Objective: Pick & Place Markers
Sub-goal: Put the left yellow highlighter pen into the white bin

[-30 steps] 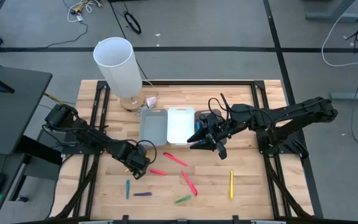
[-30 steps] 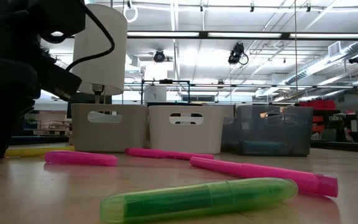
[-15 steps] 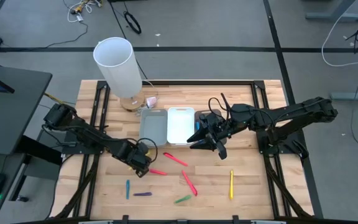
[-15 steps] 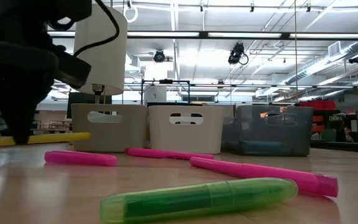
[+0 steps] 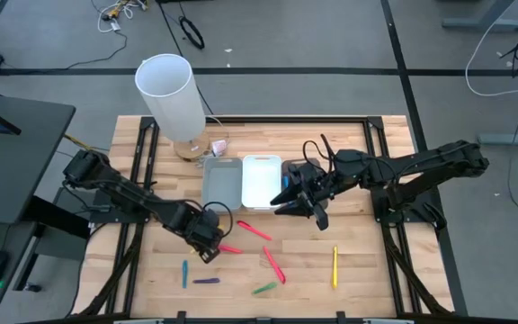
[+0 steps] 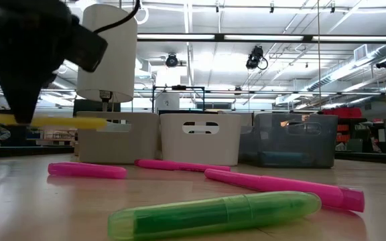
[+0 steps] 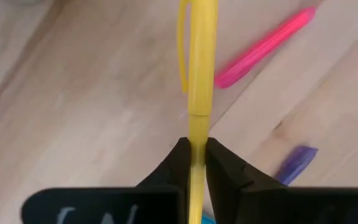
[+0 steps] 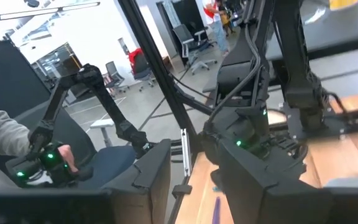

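My left gripper is shut on a yellow marker, held above the table's near left part. Several markers lie flat on the wood: three pink, a second yellow, a green, a purple and a blue. My right gripper is open and empty, hovering by the dark bin at the right end of the bin row. My left gripper pinches the yellow marker's barrel between its two fingertips, just behind the seam of the clipped cap. The fingers point down and lie across the marker. The marker hangs level, clear of the table.
A grey bin and a white bin stand side by side at the table's middle, with the dark bin to their right. A tall white cylinder stands at the far left. The near right holds only the second yellow marker.
My left gripper has gone up and a little toward the table's right edge, still shut. The yellow marker has come up off the wood with it and now hangs level, clear of the table.
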Motion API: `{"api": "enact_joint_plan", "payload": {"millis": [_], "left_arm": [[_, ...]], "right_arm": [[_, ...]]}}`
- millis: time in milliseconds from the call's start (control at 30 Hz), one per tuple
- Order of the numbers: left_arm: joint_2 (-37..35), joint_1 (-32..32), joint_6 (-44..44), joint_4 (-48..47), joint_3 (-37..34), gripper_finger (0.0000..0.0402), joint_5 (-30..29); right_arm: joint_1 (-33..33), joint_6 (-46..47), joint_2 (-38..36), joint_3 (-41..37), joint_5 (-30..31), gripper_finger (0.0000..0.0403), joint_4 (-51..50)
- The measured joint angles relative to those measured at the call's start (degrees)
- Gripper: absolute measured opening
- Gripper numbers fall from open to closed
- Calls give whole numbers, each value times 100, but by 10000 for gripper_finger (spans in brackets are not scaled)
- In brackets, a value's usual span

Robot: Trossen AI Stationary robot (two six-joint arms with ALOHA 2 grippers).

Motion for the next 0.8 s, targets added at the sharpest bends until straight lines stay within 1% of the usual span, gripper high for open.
{"api": "enact_joint_plan", "payload": {"millis": [67,133,200,300,433,567,700,800], "left_arm": [[0,0,1,-288,181,30,-9],[-2,0,22,-545,371,29,-21],[-4,0,55,-766,497,32,-20],[-4,0,63,-1002,678,35,-8],[-9,3,61,-1128,884,32,9],[-9,9,-41,-1169,1099,31,87],[-9,9,-180,-1283,1342,32,183],[-9,9,-339,-1510,1592,30,272]], "right_arm": [[-42,-159,-29,0,5,134,41],[-90,-315,-94,0,159,134,46],[-162,-435,-230,0,281,134,-9],[-291,-652,-522,0,306,134,-75],[-485,-953,-1072,0,306,134,-448],[-665,-1000,-1591,0,307,134,-956],[-759,-998,-1911,0,310,134,-1315],[-761,-998,-2024,0,307,134,-1356]]}}
